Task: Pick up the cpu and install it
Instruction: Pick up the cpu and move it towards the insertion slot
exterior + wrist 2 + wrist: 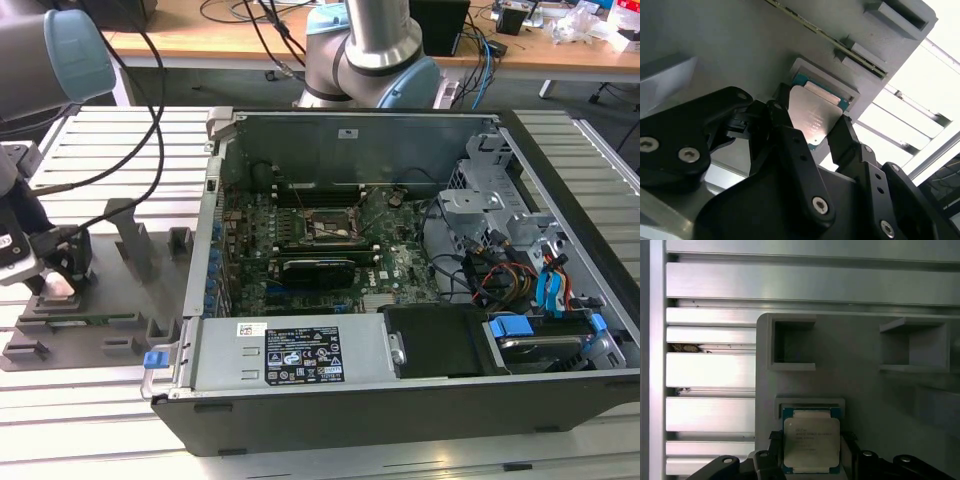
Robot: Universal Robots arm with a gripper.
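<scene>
Hanging low near the table's point(110, 140) edge at the exterior view's left, my gripper point(57, 287) is down on the grey fixture plate point(95, 328) that lies flat on the slotted aluminium top. The cpu point(811, 439) sits in a shallow square nest of that plate, silvery lid up and green rim showing. In both wrist views my gripper point(811, 131) is astride it on two opposite sides. I am clamped on the chip. Upright grey blocks point(135, 240) rise from the fixture just beside me, towards the middle of the table.

Further along stands the open computer case point(400, 410), lying on its side, right beside the fixture. Its motherboard point(300, 290) faces up, and the black-and-metal socket frame point(325, 224) lies near the board's far edge. At the case's end towards the exterior view's right are a metal drive cage point(480, 215) and blue plastic tabs point(510, 327).
</scene>
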